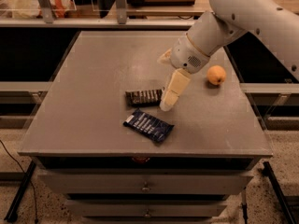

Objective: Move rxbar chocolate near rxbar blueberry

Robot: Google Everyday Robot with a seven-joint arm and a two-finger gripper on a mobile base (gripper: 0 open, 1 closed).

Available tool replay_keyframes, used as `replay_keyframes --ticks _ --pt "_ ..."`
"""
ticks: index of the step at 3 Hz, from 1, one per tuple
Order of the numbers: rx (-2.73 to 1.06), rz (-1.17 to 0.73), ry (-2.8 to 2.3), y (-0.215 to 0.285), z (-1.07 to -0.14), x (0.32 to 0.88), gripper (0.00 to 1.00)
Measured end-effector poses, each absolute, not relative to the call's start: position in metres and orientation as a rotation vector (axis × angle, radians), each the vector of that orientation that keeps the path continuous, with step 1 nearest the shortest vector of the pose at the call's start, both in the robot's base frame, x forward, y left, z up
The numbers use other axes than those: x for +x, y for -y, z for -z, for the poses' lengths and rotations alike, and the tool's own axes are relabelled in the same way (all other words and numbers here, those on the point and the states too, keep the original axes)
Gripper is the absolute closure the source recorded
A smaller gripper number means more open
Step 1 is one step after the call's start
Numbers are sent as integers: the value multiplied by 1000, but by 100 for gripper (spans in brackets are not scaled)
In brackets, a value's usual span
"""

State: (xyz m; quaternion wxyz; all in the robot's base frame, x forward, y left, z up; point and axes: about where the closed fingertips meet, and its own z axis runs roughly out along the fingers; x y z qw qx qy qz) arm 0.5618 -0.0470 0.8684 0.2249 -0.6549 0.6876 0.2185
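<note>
The rxbar chocolate [144,97], a slim dark bar with pale lettering, lies flat on the grey table [93,78] near its middle. The rxbar blueberry [148,125], a navy wrapper with white lettering, lies just in front of it, a small gap apart. My gripper [168,91] hangs over the chocolate bar's right end. One cream finger [173,90] points down with its tip near the bar's right end. The other finger is spread away behind it. The gripper is open and holds nothing.
An orange fruit [216,74] sits on the table to the right of the gripper. The white arm [243,13] comes in from the upper right. Drawers [145,185] are below the table's front edge. Shelving [117,3] stands behind.
</note>
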Motion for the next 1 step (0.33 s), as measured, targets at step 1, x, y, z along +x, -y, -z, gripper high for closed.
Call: replay_keyframes --ticks 1 --pt "-1808 -603 -1896 47 -869 562 0"
